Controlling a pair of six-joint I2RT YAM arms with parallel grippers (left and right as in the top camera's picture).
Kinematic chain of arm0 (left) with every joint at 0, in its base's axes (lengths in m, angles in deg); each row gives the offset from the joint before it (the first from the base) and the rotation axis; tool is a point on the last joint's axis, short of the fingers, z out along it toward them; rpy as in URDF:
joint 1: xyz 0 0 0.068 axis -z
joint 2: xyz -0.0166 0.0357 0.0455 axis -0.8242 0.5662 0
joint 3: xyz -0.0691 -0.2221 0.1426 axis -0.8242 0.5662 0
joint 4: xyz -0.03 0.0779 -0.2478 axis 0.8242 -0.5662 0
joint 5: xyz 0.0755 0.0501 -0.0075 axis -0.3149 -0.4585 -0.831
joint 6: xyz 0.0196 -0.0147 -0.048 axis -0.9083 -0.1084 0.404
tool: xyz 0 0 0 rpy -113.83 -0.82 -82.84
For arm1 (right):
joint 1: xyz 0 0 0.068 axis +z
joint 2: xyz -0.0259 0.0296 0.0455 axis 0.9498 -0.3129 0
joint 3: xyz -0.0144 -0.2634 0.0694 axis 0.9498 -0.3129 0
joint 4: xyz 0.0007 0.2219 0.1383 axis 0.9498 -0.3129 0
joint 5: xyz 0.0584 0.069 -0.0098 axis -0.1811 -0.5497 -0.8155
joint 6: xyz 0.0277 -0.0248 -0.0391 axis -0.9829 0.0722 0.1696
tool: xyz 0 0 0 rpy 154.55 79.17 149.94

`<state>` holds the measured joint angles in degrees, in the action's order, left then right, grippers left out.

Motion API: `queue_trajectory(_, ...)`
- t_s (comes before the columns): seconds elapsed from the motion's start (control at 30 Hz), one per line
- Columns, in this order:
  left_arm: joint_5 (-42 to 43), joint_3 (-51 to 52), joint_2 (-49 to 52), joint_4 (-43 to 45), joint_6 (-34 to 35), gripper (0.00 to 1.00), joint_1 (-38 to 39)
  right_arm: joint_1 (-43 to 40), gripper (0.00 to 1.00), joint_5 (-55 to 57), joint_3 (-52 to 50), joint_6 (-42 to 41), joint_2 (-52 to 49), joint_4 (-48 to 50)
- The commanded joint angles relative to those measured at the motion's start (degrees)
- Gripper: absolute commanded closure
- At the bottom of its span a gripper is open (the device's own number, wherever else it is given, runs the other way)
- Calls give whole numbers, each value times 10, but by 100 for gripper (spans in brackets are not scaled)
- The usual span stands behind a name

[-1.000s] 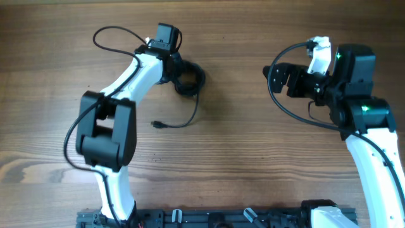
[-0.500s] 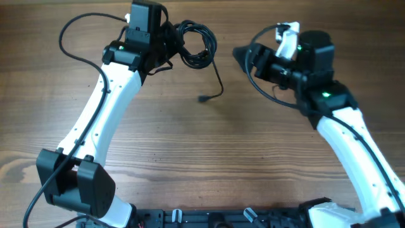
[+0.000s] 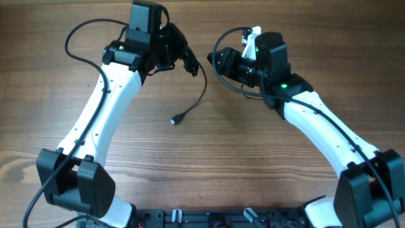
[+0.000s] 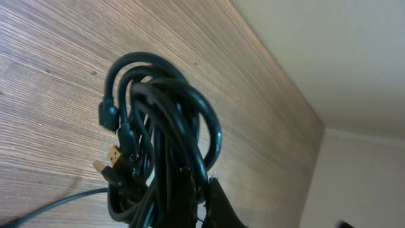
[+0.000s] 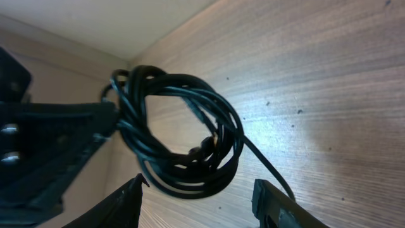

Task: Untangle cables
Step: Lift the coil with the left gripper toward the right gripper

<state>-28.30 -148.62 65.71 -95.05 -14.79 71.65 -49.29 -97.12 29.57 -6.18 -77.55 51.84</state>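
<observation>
Two tools meet at upper centre: my left tool (image 3: 173, 50) pinches the bundled cables (image 3: 190, 61) above the bench (image 3: 253, 164); my right tool (image 3: 212, 60), spread, hovers just beside. Closing on several loops at once could tighten the tangle.

You've got cables (image 3: 188, 62) upper centre at left gripper (image 3: 176, 48); right gripper (image 3: 212, 60) just right; plug (image 3: 177, 119) below.
</observation>
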Motion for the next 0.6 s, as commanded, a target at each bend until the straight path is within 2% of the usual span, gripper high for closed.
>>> queue_trajectory(0.0, 51, -8, -5, 8, 5, 96, 3, 1, 43, 3, 9, 1, -18, 2)
queue_trajectory(0.07, 79, -8, -5, 18, 5, 96, 1, 1, 42, 0, 9, 20, -19, 0)
queue_trajectory(0.2, 161, -8, -5, 52, 5, 96, -9, 1, 43, -29, 9, 128, -19, -4)
queue_trajectory(0.23, 181, -8, -5, 59, 5, 96, -14, 1, 45, -29, 9, 132, -19, -9)
queue_trajectory(0.37, 239, -8, -5, 87, -4, 96, -37, 1, 45, -39, 9, 114, -19, -7)
queue_trajectory(0.5, 249, -8, -5, 111, -71, 96, -57, -13, 44, -76, 9, 73, -18, 6)
queue_trajectory(0.57, 287, -8, -5, 144, -97, 96, -67, -32, 39, -110, 10, 38, -18, 9)
